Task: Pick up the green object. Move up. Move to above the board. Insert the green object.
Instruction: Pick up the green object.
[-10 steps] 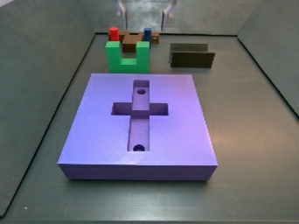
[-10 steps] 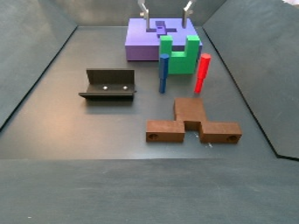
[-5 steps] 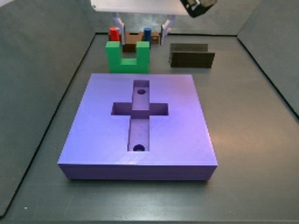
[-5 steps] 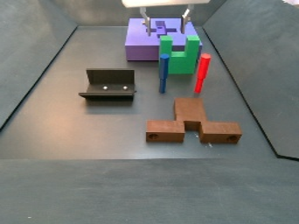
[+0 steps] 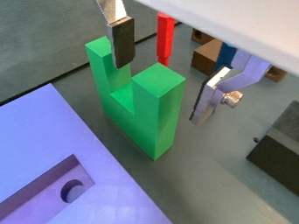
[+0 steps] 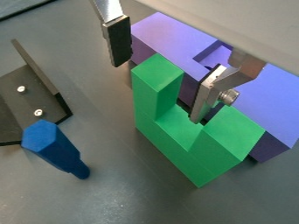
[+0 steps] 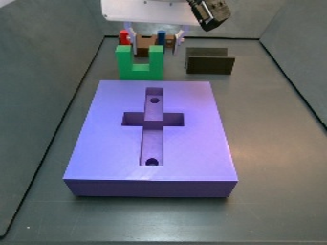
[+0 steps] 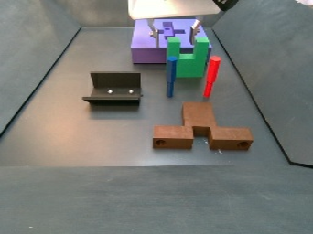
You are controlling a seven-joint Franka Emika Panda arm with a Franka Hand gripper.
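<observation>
No containers in view. You've got the green object standing upright at top centre of the side view, just behind the board. The gripper hangs over it, fingers spread wide, one either side of a single prong, not touching. Red peg, blue peg, brown block and fixture sit on the dark grey floor.

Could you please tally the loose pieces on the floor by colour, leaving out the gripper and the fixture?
Green: 1, the green object, with the gripper open over it
Purple: 1, the board
Blue: 1, a peg
Red: 1, a peg
Brown: 1, a block
Total: 5
</observation>
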